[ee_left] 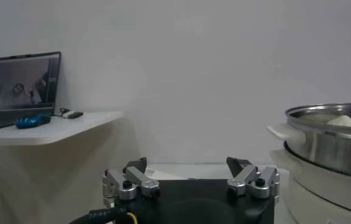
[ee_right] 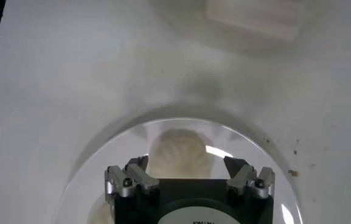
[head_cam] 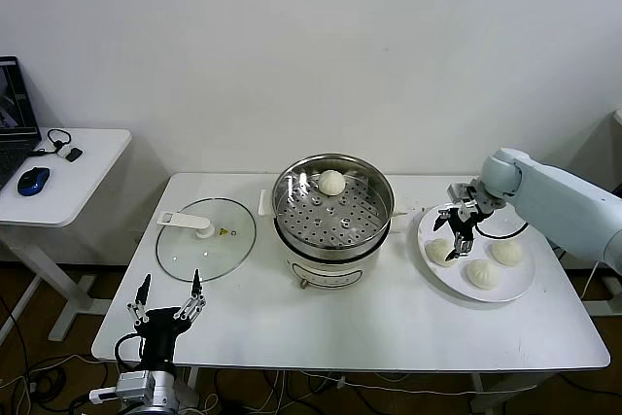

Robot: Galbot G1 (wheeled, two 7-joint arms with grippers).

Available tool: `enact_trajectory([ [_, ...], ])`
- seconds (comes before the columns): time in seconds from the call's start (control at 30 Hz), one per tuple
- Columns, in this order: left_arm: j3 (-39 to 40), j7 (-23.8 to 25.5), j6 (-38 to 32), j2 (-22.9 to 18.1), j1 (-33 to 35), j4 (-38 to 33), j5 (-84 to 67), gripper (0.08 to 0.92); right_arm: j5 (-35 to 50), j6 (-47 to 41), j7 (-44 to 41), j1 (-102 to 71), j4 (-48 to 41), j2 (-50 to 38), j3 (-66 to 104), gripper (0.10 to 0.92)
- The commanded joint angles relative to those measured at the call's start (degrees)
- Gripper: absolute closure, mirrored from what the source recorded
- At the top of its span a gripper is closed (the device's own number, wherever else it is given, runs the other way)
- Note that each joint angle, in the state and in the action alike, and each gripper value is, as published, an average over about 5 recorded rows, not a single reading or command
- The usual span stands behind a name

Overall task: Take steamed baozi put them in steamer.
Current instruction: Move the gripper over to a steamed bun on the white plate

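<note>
Baozi are the concern, taken from left to right. The left gripper (head_cam: pixel 167 300) hangs idle off the near-left edge of the bench (head_cam: pixel 340 332), jaws spread wide and holding nothing. Next comes the glass lid (head_cam: pixel 206 237), lying flat, then the steamer (head_cam: pixel 332 209), open, with one bun (head_cam: pixel 332 182) already on the far part of its perforated tray. On the right, the white plate (head_cam: pixel 520 284) holds three baozi; the right gripper (head_cam: pixel 455 232) hovers over the leftmost baozi (head_cam: pixel 440 252), jaws fully spread and empty, the bun showing between them in the wrist view (ee_right: pixel 177 157).

Risks, as I judge them: a squeeze too hard would dent the soft dough; an off-centre descent could push the bun against its neighbours or skid the plate.

The buns are round with no long axis; pleats point upward.
</note>
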Motion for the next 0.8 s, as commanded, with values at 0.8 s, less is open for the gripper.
enact_trajectory([
  [0.8,-0.16,-0.12,-0.23,0.05,0.39,0.71,-0.28,0.177,-5.83,1.88,-2.13,-3.4,-4.96,2.45,4.68,0.299],
])
